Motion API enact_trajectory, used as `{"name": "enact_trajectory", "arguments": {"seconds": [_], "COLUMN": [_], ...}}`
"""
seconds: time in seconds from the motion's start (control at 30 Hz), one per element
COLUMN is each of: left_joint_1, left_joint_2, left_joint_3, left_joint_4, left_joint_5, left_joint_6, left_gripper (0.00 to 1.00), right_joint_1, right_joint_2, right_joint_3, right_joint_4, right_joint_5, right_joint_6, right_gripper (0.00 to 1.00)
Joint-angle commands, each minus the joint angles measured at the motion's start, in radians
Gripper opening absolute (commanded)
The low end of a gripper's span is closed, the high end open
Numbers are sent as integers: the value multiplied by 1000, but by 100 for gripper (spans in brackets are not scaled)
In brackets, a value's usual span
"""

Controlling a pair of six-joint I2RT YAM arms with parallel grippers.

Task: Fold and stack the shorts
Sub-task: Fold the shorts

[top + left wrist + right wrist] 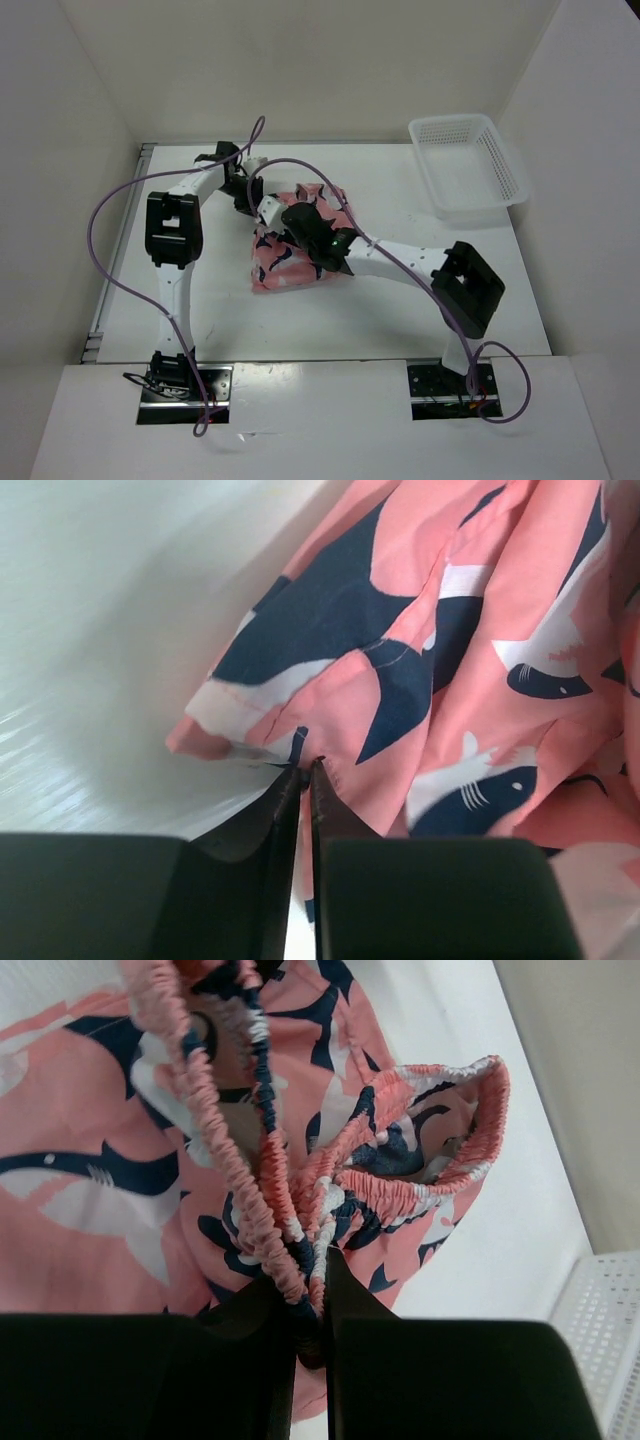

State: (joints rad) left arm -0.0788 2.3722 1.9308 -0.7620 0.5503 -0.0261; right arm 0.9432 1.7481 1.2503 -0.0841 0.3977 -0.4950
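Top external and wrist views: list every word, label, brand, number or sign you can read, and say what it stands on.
None can be read in any view.
The shorts show only a shark print, with no lettering or tag visible.
The basket is plain white mesh with no label.

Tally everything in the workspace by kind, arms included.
shorts: 1
white mesh basket: 1
robot arms: 2 (left arm, right arm)
Total: 4
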Motion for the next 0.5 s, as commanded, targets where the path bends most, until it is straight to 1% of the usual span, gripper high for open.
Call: {"name": "enact_trajectory", "arguments": {"seconds": [0.0, 0.03, 0.07, 0.13, 0.23, 0.33, 0.37, 0.43, 0.47], "left_joint_1": [13, 13, 13, 13, 13, 13, 13, 13, 13], "left_joint_2": [10, 10, 1, 1, 1, 1, 1, 1, 1], "left_joint_3": [22, 22, 22, 22, 22, 22, 22, 22, 22], "left_joint_4": [-11, -11, -11, -11, -11, -11, -11, -11, -11], "left_joint_5": [-26, -26, -26, -55, -66, -90, -90, -113, -113], "left_joint_6": [26, 26, 26, 26, 26, 26, 26, 26, 26], "left_gripper": [13, 9, 7, 7, 1, 0, 0, 0, 0], "right_joint_1": [12, 12, 12, 2, -20, -93, -150, -210, -263], "right_joint_2": [54, 80, 80, 80, 53, 5, -18, -44, -71], "right_joint_3": [92, 92, 92, 101, 101, 101, 101, 92, 92], "right_joint_4": [121, 138, 151, 152, 162, 156, 146, 88, 70], "right_joint_5": [62, 84, 113, 127, 174, 231, 253, 253, 253], "right_joint_6": [-28, -57, -68, -57, -34, 19, 32, 79, 90], "right_gripper": [0, 0, 0, 0, 0, 0, 0, 0, 0]}}
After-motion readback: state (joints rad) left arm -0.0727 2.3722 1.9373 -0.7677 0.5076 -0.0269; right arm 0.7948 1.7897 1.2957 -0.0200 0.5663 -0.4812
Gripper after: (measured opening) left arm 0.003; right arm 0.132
